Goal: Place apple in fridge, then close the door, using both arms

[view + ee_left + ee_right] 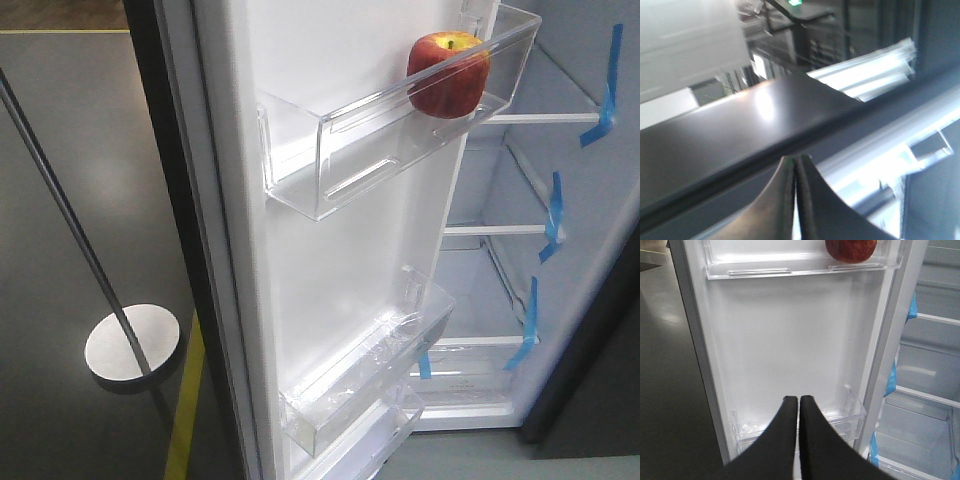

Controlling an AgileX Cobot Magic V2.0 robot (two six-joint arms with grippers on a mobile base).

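The red apple (448, 75) sits in the upper clear bin (340, 165) on the inside of the open door (300, 290); the right wrist view shows it at the top edge (851, 250). The fridge (560, 240) stands open at the right, with a white interior and blue tape strips (550, 215). My right gripper (798, 399) is shut and empty, in front of the door's white inner panel (790, 340), below the apple. My left gripper (796, 159) is shut and empty, close to a dark edge (740, 135), perhaps the door's. Neither gripper shows in the front view.
A metal pole with a round base (132, 343) stands on the dark floor left of the door. A yellow floor line (186, 420) runs by the door's foot. Two lower clear door bins (370, 370) stick out from the door. Fridge shelves (935, 320) are at the right.
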